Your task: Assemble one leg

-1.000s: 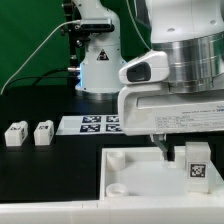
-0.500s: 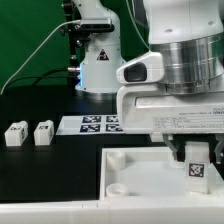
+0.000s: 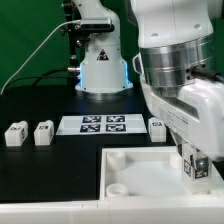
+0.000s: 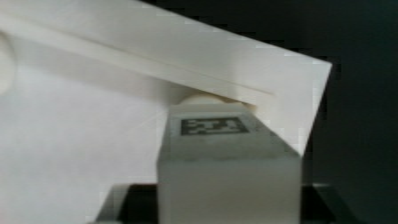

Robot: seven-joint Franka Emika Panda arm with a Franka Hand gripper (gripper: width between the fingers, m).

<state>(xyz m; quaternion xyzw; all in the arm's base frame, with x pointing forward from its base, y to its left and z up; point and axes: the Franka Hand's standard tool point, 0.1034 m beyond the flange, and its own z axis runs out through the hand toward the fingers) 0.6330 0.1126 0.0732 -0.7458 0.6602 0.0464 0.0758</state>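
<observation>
**Technician:** Where is the part in hand?

**Operator:** The small white plastic square-section leg [image 3: 198, 167] with black-and-white tags on 2 adjacent faces stands over the corner of the large white tray-like panel [image 3: 135, 170] at the exterior view's right. The tool [image 3: 195, 158] is clamped on it. In the wrist view the leg [image 4: 221, 160] fills the centre, 1 tagged face up, its far end meeting the panel's raised rim [image 4: 214, 70] near a corner.

**Technician:** Handling properties?

**Operator:** Judged from its look: light, rigid, smooth moulded plastic. It is unlikely to deform under clamping, but the smooth faces may slip if it is loaded sideways.

**Technician:** Recommended hold?

**Operator:** Take it across 2 opposite flat faces, near mid-length, leaving the mating end free. Avoid corner-to-corner contact, which would let it rotate.

**Technician:** Other parts?

**Operator:** 2 similar legs [image 3: 29, 133] lie on the black worktop [image 3: 40, 165] at the exterior view's left, and 1 more [image 3: 157, 127] lies just beside the marker board [image 3: 103, 124]. All 3 are well apart from the panel.
</observation>
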